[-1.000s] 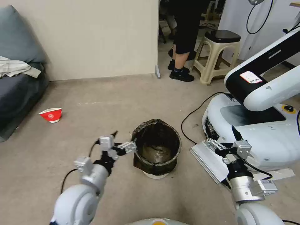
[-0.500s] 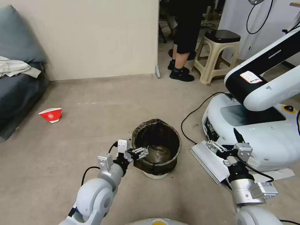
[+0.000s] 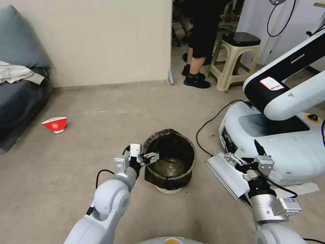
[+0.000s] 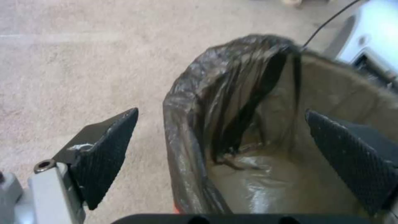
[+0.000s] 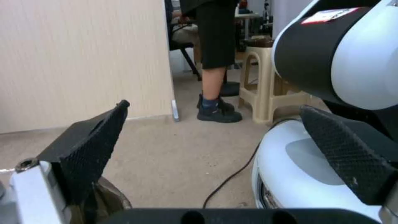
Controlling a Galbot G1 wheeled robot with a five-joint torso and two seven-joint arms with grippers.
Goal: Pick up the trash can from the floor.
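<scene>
The trash can, a small white bin lined with a dark bag folded over its rim, stands upright on the beige floor just ahead of me. My left gripper is open at the can's left rim. In the left wrist view the bagged rim runs between the fingers of my left gripper: one finger is outside the wall, the other is inside the can. My right gripper hangs open and idle to the right, with nothing in it.
Another robot's white base, its metal plate and a black cable lie close to the can's right. A red and white paper bowl lies left, near a grey sofa. A stool and a standing person are behind.
My left arm has swung in from beside the can, and its gripper now straddles the left rim. The right arm has barely moved. The can stays where it was.
</scene>
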